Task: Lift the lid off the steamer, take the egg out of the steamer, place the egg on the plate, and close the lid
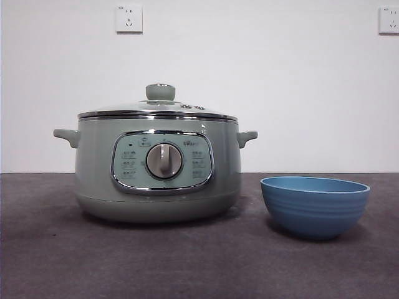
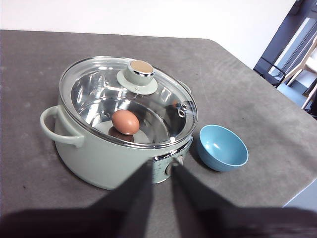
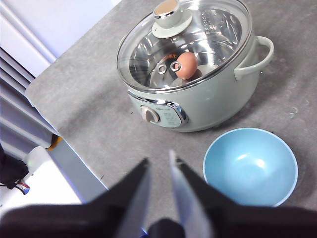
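Observation:
The pale green steamer [image 1: 156,168] stands left of centre with the glass lid [image 1: 159,111] on it, knob [image 1: 160,91] on top. The left wrist view [image 2: 106,148] and the right wrist view [image 3: 198,99] both show a brown egg [image 2: 125,122] [image 3: 186,65] inside, under the lid [image 2: 163,99] [image 3: 213,29]. The blue bowl-shaped plate [image 1: 315,205] [image 2: 223,148] [image 3: 250,166] stands empty to the right of the steamer. My left gripper [image 2: 162,166] and right gripper [image 3: 158,156] hover high above the table's near side, both empty, jaws a narrow gap apart. Neither shows in the front view.
The table [image 1: 199,261] is dark grey felt; its edge [image 3: 59,134] lies well away from the steamer in the right wrist view. A white wall with two sockets [image 1: 129,18] stands behind.

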Robot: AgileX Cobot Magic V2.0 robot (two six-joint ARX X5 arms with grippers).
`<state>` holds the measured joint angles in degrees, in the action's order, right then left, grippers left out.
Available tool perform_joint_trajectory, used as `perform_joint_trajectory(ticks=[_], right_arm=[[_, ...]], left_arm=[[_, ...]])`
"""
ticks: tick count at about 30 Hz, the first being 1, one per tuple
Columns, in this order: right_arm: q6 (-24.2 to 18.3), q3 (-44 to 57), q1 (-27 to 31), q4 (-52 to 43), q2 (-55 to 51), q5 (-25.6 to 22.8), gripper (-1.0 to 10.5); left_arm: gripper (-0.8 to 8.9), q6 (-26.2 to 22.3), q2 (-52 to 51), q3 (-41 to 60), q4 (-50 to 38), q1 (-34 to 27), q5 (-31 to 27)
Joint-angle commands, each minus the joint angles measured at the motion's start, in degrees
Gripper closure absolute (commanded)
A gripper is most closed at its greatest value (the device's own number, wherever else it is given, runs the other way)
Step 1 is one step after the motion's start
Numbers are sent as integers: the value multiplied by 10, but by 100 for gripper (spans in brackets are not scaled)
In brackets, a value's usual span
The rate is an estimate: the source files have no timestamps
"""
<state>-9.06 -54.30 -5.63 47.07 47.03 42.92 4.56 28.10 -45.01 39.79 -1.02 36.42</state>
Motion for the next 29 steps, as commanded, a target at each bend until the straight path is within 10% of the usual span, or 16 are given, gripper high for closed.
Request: perform_joint_trajectory(ticks=[1, 22, 29], right_arm=[[6, -1, -1, -3, 0, 0, 429], [11, -1, -1, -3, 0, 0, 380], [11, -1, -1, -3, 0, 0, 380]], left_arm=[[360, 15, -1, -1, -9, -1, 0], [334, 19, 165, -60, -179, 52, 9], [336, -3, 302, -133, -235, 134, -72]])
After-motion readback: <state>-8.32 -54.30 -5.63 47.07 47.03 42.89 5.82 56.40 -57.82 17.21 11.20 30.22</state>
